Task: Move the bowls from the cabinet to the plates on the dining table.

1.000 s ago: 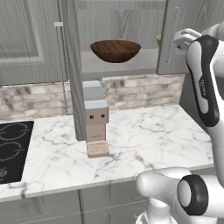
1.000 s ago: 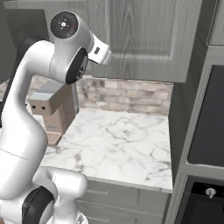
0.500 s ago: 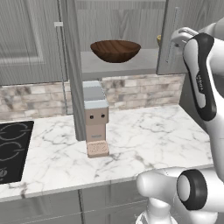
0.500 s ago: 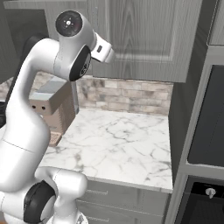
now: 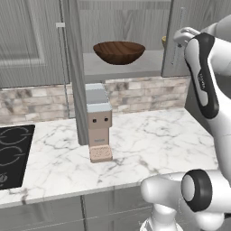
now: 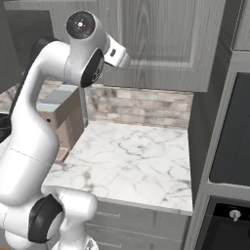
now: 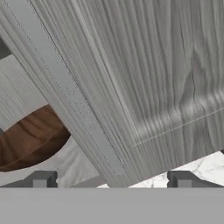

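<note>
We see the dark wooden bowl (image 5: 119,52) sitting upright on the shelf of the open cabinet (image 5: 122,67), towards the front edge of that shelf and roughly midway across the opening. A sliver of a yellowish bowl (image 5: 164,42) peeks out at the right end of the same shelf, mostly hidden behind the right-hand cabinet door (image 5: 180,36); we cannot tell how it sits. That door hangs partly across the opening, and the arm's upper link stands just in front of it.

In the hand view our gripper (image 7: 111,179) has its two fingertips (image 7: 40,179) set wide apart with nothing between them. Straight ahead of it is the panelled face and edge of the door (image 7: 144,74), with its slim bar handle (image 7: 65,87) running diagonally; the wooden bowl (image 7: 30,140) shows past the door's edge, on the far side of it from most of the frame. So the door lies between the claw and the bowl.

Below, on the marble worktop (image 5: 149,144), a boxy coffee machine (image 5: 99,122) stands near the middle, directly under the shelf's left part, well back from the front edge. A black hob (image 5: 11,155) is set into the worktop at its left end. A tiled backsplash (image 5: 135,92) runs along the back edge. In the right base view a built-in oven (image 6: 229,161) stands beyond the worktop's right end.
</note>
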Robot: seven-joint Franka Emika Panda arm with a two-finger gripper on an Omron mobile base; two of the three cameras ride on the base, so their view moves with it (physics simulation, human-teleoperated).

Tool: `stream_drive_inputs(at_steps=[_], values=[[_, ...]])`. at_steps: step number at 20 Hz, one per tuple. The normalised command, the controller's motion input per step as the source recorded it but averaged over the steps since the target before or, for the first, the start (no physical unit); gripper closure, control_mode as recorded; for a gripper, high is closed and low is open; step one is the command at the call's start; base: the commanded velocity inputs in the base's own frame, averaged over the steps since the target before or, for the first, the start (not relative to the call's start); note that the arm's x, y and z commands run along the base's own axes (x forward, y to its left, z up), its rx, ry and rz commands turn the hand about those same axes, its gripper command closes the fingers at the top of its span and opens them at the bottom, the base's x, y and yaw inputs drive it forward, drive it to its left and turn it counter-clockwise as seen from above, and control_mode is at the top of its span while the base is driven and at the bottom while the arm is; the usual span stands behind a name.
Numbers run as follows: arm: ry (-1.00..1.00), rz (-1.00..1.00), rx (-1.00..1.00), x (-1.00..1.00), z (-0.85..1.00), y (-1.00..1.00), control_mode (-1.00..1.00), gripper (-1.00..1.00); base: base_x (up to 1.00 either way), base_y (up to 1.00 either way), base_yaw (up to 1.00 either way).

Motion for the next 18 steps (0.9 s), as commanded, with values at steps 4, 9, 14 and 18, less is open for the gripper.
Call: stream_drive_inputs(at_steps=[4,9,14,18], values=[[0.00,0.00,0.00,0.26,-0.02,0.00,-1.00,-1.00,0.00,0.00,0.00],[0.00,0.00,0.00,0.28,-0.08,0.00,-1.00,-1.00,0.00,0.00,0.00],[0.00,0.00,0.00,0.29,-0.10,0.00,-1.00,-1.00,0.00,0.00,0.00],[0.00,0.00,0.00,0.30,-0.05,-0.03,-1.00,-1.00,0.00,0.00,0.00]])
